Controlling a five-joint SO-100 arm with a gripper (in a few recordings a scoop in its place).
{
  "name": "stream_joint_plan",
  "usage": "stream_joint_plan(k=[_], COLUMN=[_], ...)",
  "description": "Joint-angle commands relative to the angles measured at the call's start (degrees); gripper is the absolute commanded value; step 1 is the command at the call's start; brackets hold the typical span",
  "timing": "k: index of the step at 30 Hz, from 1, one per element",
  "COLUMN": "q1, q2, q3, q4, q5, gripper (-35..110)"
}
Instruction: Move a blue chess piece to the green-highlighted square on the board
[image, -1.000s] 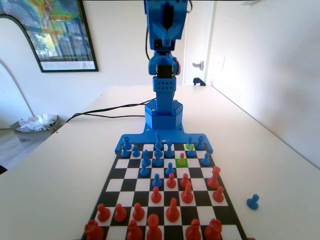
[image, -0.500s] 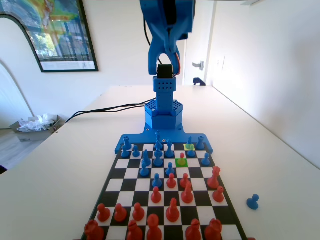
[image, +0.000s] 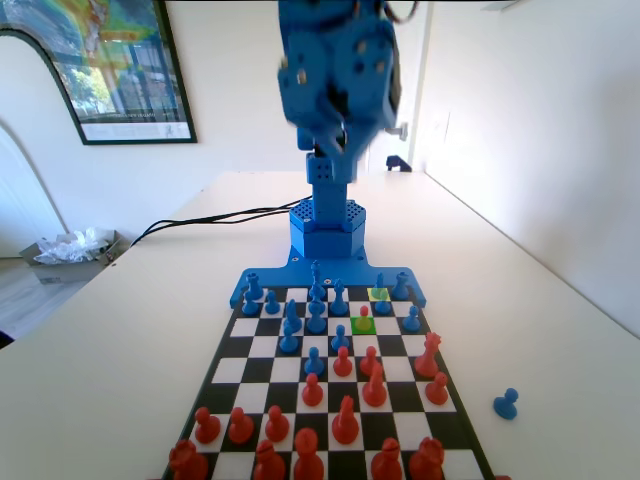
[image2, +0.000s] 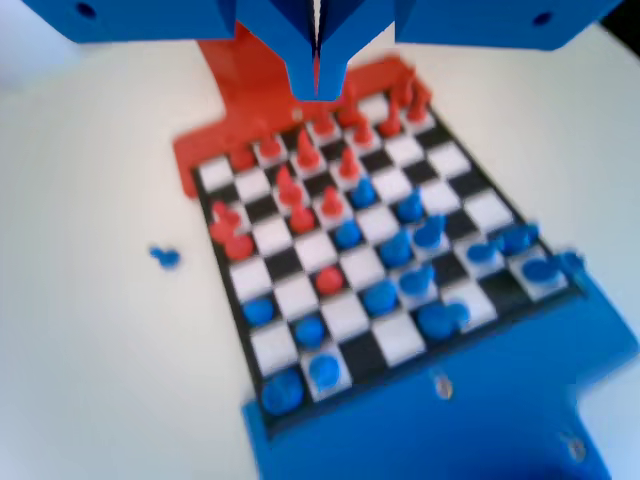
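A pale tabletop (image: 120, 340) runs back to white walls (image: 530, 130) in bright daylight. A dark-framed poster (image: 105, 65) hangs on the left wall. A black cable (image: 210, 222) trails across the tabletop. A box of crumpled paper (image: 70, 250) sits on the floor at left. A door handle (image: 398, 130) shows at the back.

A home room: framed poster (image: 100, 70) on white wall, door (image: 395, 90), cream table (image: 130, 340).

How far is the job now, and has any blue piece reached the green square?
Nothing looks done: the green square holds a red piece, no blue one. The gripper hangs high over the board, jaws together, holding nothing. Picking up a blue piece and placing it remain; one stands off the board.
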Motion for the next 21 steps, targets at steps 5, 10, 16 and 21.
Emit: stream_joint_plan(k=[5, 10, 16, 21], q1=[-3.52, -5.27, -5.54, -5.71], q2=[-7.03, -11.16, -14.15, -15.21], q3=[5.71, 11.16, 16.0, 17.31], q4=[-9.76, -17.49, -24.7, -26.98], q5=[6.5, 9.49, 10.63, 11.07], gripper=[3, 5, 9, 10])
